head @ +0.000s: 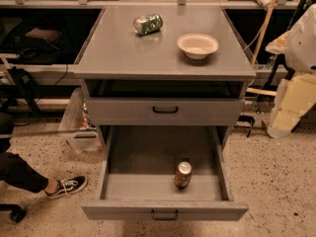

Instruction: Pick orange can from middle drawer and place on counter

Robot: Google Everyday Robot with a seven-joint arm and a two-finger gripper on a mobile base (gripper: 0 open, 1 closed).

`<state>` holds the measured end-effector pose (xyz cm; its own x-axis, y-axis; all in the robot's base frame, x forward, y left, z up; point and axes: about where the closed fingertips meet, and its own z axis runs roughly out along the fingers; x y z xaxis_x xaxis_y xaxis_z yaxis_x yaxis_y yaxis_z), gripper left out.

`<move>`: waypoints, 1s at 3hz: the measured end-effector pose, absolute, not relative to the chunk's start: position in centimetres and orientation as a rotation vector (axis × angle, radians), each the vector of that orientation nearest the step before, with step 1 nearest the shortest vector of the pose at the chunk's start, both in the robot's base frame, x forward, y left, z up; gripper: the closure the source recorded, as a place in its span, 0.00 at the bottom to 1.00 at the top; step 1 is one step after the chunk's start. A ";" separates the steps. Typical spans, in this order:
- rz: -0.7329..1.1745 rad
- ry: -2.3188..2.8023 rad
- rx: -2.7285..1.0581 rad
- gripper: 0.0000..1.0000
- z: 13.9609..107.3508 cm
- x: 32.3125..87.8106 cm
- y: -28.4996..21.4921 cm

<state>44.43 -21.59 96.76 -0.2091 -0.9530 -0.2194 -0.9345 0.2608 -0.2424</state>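
Orange can [182, 174] in middle drawer [143, 157], bowl [197, 45] on counter [123, 53], jaws perhaps far right

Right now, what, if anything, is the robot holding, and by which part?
Nothing visibly: the orange can stands alone in the middle drawer. The gripper is in view at right.

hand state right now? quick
Hand: open; it hangs at the right edge, apart from the orange can standing in the middle drawer.
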 end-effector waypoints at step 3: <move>0.060 2.436 -1.578 0.00 80.4 50.3 -25.9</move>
